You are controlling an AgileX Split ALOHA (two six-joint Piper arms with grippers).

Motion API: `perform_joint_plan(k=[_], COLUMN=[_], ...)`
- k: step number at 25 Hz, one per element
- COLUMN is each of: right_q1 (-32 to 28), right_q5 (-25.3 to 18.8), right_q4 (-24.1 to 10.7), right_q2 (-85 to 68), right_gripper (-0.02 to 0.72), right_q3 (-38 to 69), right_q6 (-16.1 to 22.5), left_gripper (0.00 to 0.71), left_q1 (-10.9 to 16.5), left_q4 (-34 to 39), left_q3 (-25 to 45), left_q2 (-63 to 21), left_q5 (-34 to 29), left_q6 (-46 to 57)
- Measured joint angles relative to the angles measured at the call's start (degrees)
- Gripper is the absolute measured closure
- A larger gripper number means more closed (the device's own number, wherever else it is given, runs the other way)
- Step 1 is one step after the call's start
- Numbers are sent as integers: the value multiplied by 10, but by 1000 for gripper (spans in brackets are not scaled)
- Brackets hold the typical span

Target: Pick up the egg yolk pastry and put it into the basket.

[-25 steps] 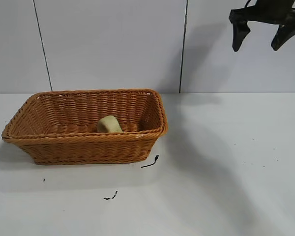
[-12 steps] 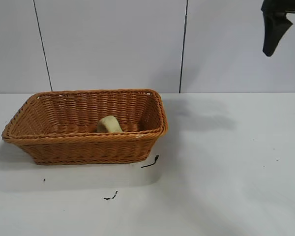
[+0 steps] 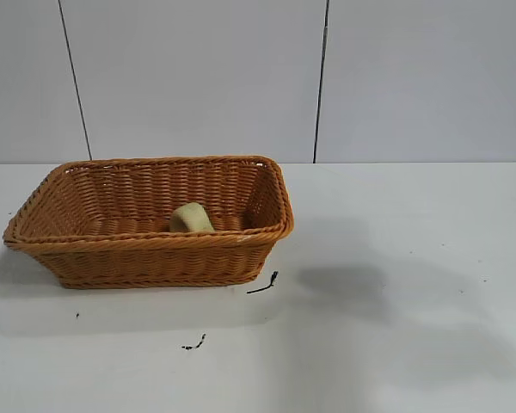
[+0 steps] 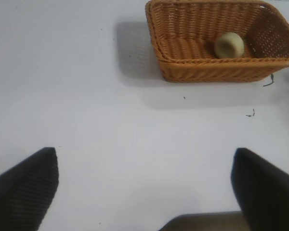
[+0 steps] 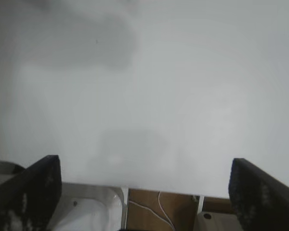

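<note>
The pale yellow egg yolk pastry (image 3: 192, 218) lies inside the orange-brown wicker basket (image 3: 77, 245), near its front wall, at the table's left. Both show in the left wrist view too, the pastry (image 4: 229, 44) in the basket (image 4: 207, 71), far from that gripper. My left gripper (image 4: 144, 178) is open and empty over bare table. My right gripper (image 5: 144, 185) is open and empty, high above the table's edge. Neither gripper shows in the exterior view.
Small black scraps lie on the white table in front of the basket (image 3: 264, 284) (image 3: 194, 343). A grey shadow (image 3: 340, 284) falls on the table right of the basket. The right wrist view shows the table edge with cables and a brown floor (image 5: 159, 207) below.
The right gripper, at the exterior view's top right a second ago, has risen out of the picture. Its shadow has shifted on the table. Pastry and basket have not moved.
</note>
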State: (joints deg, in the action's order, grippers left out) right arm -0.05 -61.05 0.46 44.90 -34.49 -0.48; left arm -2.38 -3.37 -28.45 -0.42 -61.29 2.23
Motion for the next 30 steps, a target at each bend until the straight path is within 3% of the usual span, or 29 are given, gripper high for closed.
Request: perform_joint_plan(k=[4, 16, 30], right_q1=[1, 1, 1], right_q5=[14, 24, 24], right_q4=[-5, -5, -5], right_q2=[-135, -427, -451], right_gripper=[59, 59, 59], right_q3=[53, 57, 59], right_q6=[0, 0, 0], left_gripper=[15, 15, 15], left_q1=[0, 0, 0], left_q4=[0, 0, 0], left_q3=[0, 0, 0], left_q2=[0, 0, 0], left_q5=[0, 0, 0], left_q6=[0, 0, 0])
